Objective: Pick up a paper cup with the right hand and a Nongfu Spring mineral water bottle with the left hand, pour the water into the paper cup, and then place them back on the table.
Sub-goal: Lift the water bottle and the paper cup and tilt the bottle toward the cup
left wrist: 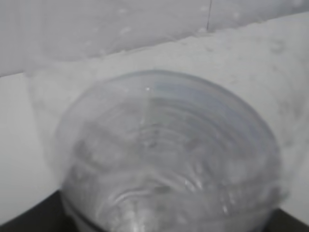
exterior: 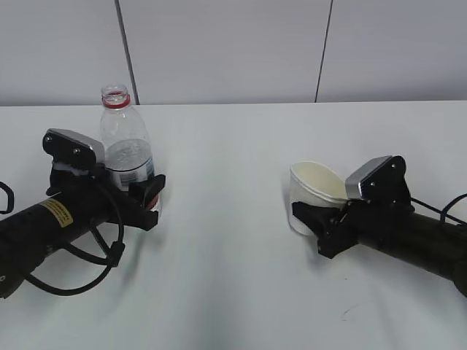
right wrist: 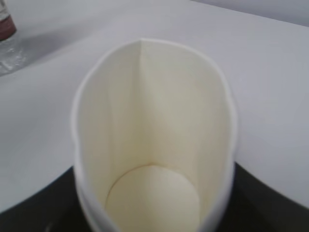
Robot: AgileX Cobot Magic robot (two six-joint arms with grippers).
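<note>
The clear Nongfu Spring bottle [exterior: 124,138] stands upright at the left of the white table [exterior: 233,277], with a red neck ring and no cap on. My left gripper [exterior: 139,193] is shut around its lower body; the bottle fills the left wrist view [left wrist: 169,154]. The white paper cup [exterior: 315,186] is at the right, empty and squeezed into an oval, leaning slightly. My right gripper [exterior: 310,219] is shut on its lower half. The right wrist view looks down into the empty cup [right wrist: 154,145], with black fingers [right wrist: 38,203] on both sides.
A white panelled wall [exterior: 233,44] rises behind the table's far edge. The bottle's lower part shows at the top left of the right wrist view [right wrist: 7,43]. Black cables loop from the left arm [exterior: 80,270].
</note>
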